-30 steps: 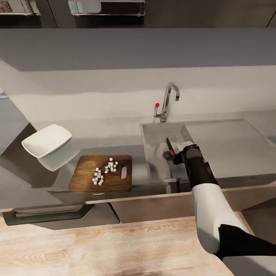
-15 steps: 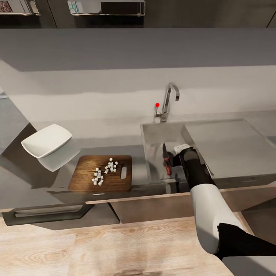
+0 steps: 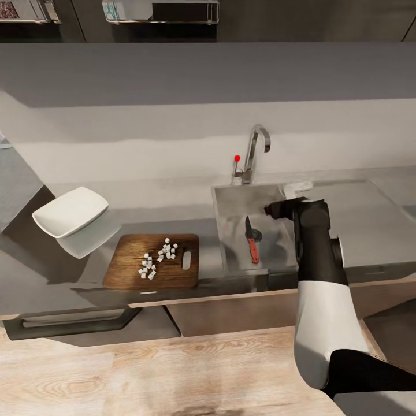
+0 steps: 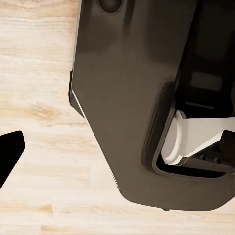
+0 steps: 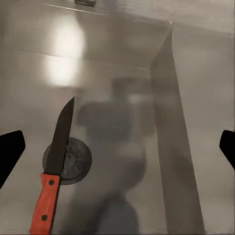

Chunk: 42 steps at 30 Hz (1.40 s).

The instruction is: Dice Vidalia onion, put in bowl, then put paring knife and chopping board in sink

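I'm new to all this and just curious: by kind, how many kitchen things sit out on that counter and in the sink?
Chopping board: 1
Bowl: 1
Paring knife, lying in the sink: 1
Pile of diced onion on the board: 1
Total: 4

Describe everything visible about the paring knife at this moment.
The small paring knife with red handle and short dark pointed blade lies flat on the floor of the light-grey shiny sink basin. Its blade crosses the round steel drain; two dark rivets show on the handle. Nothing grips it: the right gripper hangs above, open.
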Available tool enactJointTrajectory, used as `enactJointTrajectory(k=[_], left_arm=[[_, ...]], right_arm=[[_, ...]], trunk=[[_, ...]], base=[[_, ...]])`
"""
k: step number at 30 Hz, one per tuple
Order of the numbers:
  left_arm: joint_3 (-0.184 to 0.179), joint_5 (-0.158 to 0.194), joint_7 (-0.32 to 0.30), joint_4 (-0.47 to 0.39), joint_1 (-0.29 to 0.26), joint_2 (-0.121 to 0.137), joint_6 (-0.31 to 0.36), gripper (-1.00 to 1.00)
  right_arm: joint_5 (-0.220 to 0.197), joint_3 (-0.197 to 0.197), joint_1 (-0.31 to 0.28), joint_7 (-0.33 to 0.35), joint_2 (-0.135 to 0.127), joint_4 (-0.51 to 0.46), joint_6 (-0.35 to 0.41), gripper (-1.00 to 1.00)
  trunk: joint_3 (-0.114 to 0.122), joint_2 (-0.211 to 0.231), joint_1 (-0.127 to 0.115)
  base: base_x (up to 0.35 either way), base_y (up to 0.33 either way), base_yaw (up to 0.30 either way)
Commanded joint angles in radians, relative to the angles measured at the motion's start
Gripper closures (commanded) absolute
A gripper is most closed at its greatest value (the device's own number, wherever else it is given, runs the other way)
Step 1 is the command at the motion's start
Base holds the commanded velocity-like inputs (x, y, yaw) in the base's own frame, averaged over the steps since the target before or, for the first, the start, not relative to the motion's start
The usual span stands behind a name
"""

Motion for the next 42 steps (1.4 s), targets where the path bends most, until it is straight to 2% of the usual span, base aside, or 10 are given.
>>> enactJointTrajectory(k=[1,6,8,10,14,23,26,28,34,42], left_arm=[[-0.004,0.01,0.0,-0.002,0.0,0.001,0.0,-1.0],[-0.004,0.011,0.0,-0.002,0.0,0.001,0.0,-1.0],[-0.004,0.011,0.0,-0.002,0.0,0.001,0.0,-1.0],[-0.004,0.011,0.0,-0.002,0.0,0.001,0.0,-1.0],[-0.004,0.011,0.0,0.002,0.0,0.001,0.0,-1.0],[-0.004,0.01,0.0,0.052,-0.001,0.001,-0.024,-1.0],[-0.004,0.01,0.001,0.073,-0.003,0.0,-0.026,-1.0],[-0.004,0.01,0.001,0.077,-0.004,0.0,-0.026,-1.0],[-0.004,0.011,0.001,0.081,-0.004,0.0,-0.026,-1.0],[-0.004,0.011,0.001,0.081,-0.004,0.0,-0.032,-1.0]], right_arm=[[0.011,-0.002,0.013,0.019,0.001,-0.009,-0.001,-1.0],[0.009,-0.002,0.085,0.032,0.001,-0.062,-0.015,-1.0],[-0.014,-0.002,0.106,0.032,0.001,-0.078,-0.036,-1.0],[-0.109,-0.001,0.147,0.03,0.001,-0.111,-0.065,-1.0],[-0.225,0.0,0.195,0.028,0.001,-0.134,-0.086,-1.0],[-0.244,0.003,0.226,0.028,0.001,-0.127,-0.13,-1.0],[-0.244,0.004,0.271,0.026,0.001,-0.127,-0.248,-1.0],[-0.245,0.004,0.279,0.026,0.001,-0.129,-0.273,-1.0],[-0.273,0.005,0.282,0.026,0.001,-0.126,-0.284,-1.0],[-0.278,0.006,0.283,0.026,0.001,-0.113,-0.285,-1.0]], trunk=[[-0.001,-0.001,0.0],[-0.001,-0.001,0.0],[-0.001,-0.001,0.0],[-0.001,-0.001,0.0],[-0.001,-0.001,0.0],[-0.001,-0.001,0.0],[-0.001,-0.001,0.0],[-0.001,-0.001,0.0],[-0.001,-0.001,0.0],[-0.001,-0.001,0.0]], base=[[-0.007,0.006,0.0],[-0.11,0.092,0.0],[-0.172,0.143,0.0],[-0.18,0.149,0.0],[-0.182,0.151,0.0],[-0.117,0.095,0.0],[-0.006,0.004,0.0],[-0.001,0.001,0.0],[0.0,0.0,0.0],[0.0,0.131,0.0]])
